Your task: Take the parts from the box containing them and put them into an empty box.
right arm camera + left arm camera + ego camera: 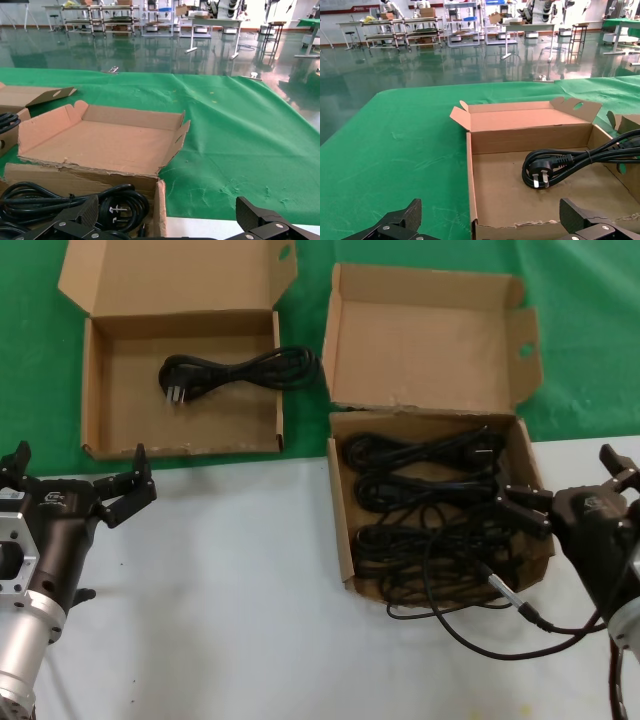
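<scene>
The squarish box (340, 530) with the tall eared lid stands at the right and holds several black power cords (430, 490). The wider box (200, 425) with the splayed lid stands at the back left and holds one cord (240, 370). My left gripper (80, 468) is open and empty, in front of the wider box. In the left wrist view this gripper (490, 227) faces that box's near wall (530, 230), with the cord's plug (540, 175) inside. My right gripper (575, 485) is open and empty at the squarish box's right side. In the right wrist view it (167, 225) straddles the box's side wall (160, 210), beside the cords (75, 200).
The boxes sit where a green cloth (580, 340) meets the white table (240, 580). A thin black cable (470, 625) trails over the squarish box's front edge onto the white table towards my right arm.
</scene>
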